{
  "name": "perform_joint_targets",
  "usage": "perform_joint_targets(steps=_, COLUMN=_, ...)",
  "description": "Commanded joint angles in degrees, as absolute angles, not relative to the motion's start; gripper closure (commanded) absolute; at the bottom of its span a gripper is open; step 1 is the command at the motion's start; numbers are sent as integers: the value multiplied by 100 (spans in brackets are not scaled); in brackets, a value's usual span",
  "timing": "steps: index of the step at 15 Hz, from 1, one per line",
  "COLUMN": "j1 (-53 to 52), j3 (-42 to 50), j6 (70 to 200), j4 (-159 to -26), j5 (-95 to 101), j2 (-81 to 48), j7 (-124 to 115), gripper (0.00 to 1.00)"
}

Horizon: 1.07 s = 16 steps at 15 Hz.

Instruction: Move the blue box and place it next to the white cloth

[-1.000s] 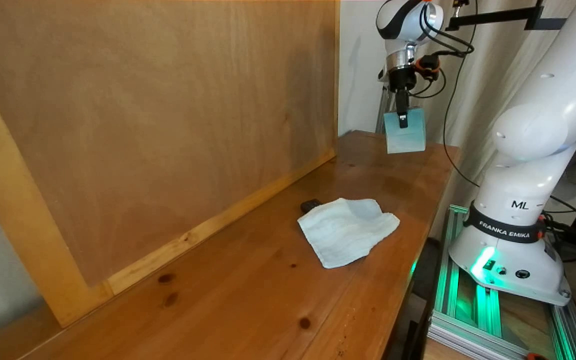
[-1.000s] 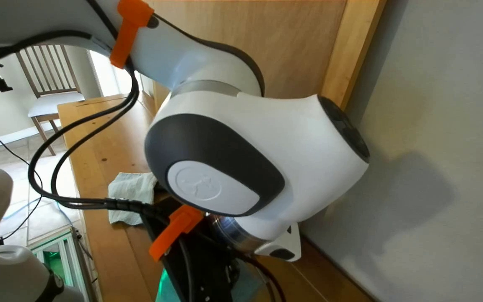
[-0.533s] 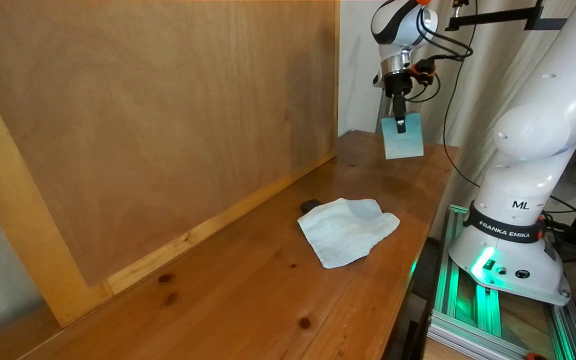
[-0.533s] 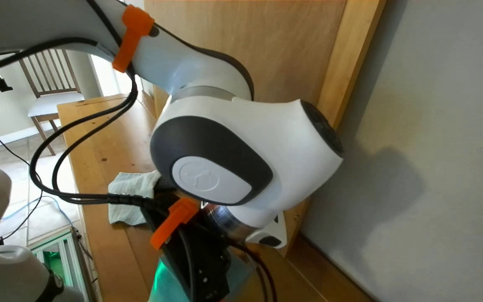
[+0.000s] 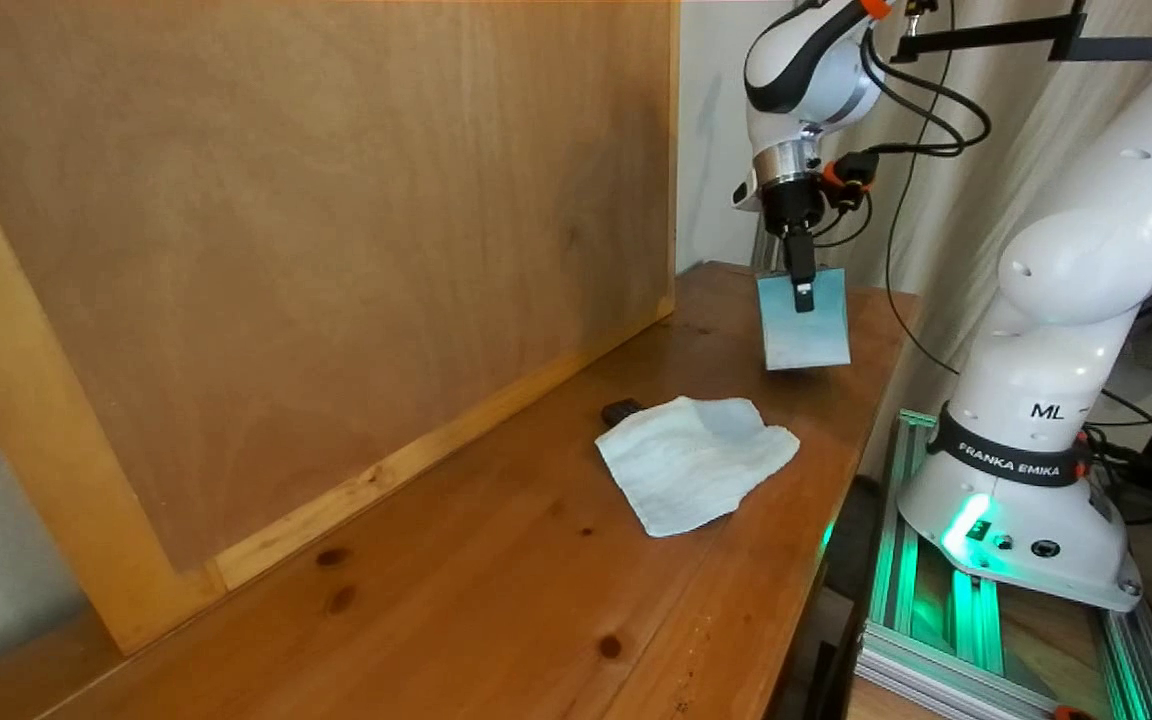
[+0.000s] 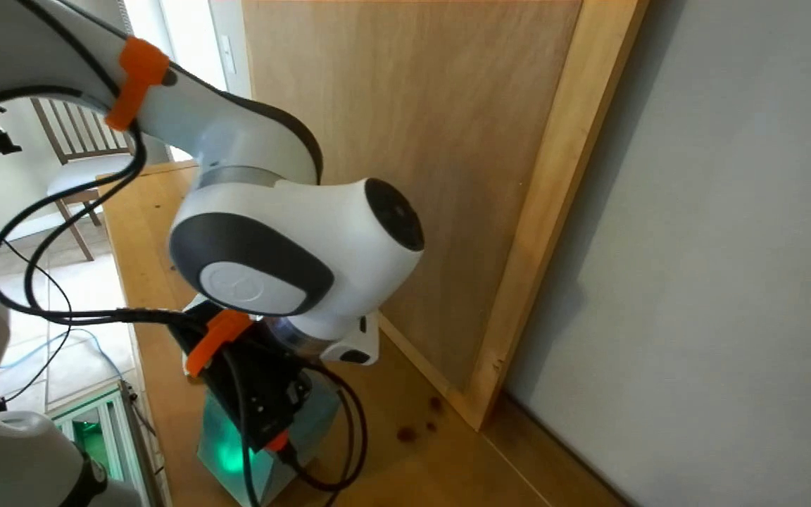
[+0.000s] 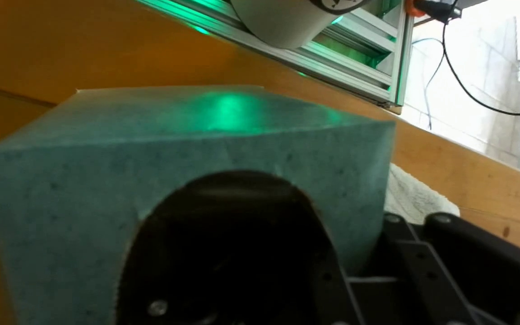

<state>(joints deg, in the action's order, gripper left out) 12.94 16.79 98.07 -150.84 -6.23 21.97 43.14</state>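
Note:
The blue box is pale blue-green and boxy. My gripper is shut on it, with one finger on the near face; the other finger is hidden behind the box in that exterior view. The box hangs roughly upright just above the table, beyond the white cloth. It also shows in an exterior view, below the arm, and fills much of the wrist view. The white cloth lies flat and rumpled on the table. A corner of the cloth shows past the box in the wrist view.
A small dark object pokes out from under the cloth. A wooden panel stands along one side of the wooden table. The robot base stands beyond the table's opposite edge. Cables hang around the wrist.
The arm has lowered the box toward the table and brought it a little closer to the cloth. The gripper stays shut on the box. The cloth has not moved.

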Motion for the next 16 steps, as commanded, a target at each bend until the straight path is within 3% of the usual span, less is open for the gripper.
perform_joint_targets(steps=1, j1=1292, j3=1668, j6=10119, j4=-15933, j5=-923, j2=3595, j7=4085, gripper=98)
perform_joint_targets(steps=8, j1=659, j3=999, j6=10287, j4=-15735, j5=-1447, j2=4556, j7=2903, gripper=98)
perform_joint_targets(steps=16, j1=-359, j3=-197, j6=11322, j4=-15741, j5=-1532, j2=3945, j7=695, gripper=98)
